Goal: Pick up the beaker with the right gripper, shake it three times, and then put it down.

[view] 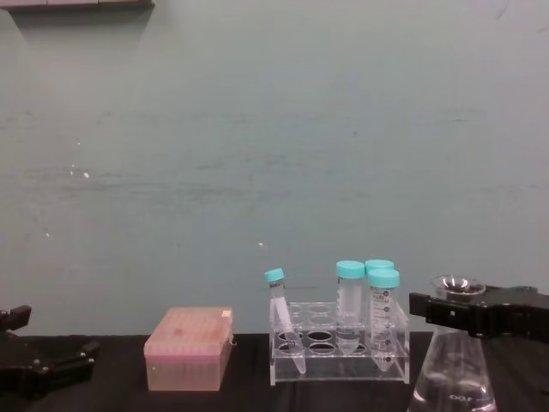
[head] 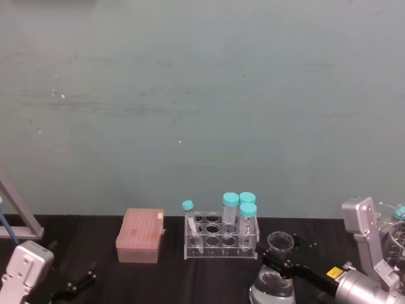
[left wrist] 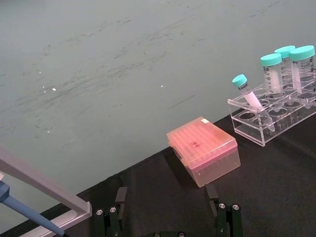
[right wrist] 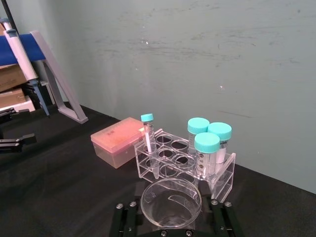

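While upright, neck up, the beaker (view: pixel 455 360) sits between the right gripper (view: pixel 467 311) fingers.

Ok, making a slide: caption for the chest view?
Right hand around the beaker neck, beside the tube rack.

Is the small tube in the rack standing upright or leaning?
Leaning. The small tube slants in the rack, its teal cap tipped left, while the three larger tubes stand straight.

The tube rack (head: pixel 221 237) stands just behind the beaker (head: pixel 275 272); the pink tip box sits to its left.
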You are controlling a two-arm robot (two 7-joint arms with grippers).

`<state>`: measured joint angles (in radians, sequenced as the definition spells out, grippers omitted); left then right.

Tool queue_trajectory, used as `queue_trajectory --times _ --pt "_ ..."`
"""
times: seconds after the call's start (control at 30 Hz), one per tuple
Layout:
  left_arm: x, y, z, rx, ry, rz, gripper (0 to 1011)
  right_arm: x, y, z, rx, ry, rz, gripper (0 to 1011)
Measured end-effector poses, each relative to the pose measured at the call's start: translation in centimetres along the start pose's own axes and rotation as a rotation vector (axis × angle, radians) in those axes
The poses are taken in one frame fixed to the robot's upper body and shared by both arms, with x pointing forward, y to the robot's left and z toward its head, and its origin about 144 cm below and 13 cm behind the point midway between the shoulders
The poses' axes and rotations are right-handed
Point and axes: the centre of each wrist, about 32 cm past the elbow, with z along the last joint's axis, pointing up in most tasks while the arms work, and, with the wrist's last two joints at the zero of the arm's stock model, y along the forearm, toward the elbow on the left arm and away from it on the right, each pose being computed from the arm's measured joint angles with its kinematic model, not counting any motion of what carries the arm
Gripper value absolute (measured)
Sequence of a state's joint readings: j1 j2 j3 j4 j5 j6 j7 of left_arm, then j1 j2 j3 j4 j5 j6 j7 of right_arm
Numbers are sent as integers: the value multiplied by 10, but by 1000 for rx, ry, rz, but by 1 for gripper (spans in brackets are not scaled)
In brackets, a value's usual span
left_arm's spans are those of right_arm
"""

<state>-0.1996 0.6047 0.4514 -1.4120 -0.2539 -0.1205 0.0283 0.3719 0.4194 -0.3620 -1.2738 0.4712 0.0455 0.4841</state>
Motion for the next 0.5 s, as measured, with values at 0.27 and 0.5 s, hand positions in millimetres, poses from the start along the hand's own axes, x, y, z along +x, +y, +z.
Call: queue_trajectory --times 0.27,0.5 --pt "0 0 0 0 0 0 1000 0 0 0 0 0 0 865" --pt "0 0 0 0 0 0 1000 0 0 0 0 1 0 1000"
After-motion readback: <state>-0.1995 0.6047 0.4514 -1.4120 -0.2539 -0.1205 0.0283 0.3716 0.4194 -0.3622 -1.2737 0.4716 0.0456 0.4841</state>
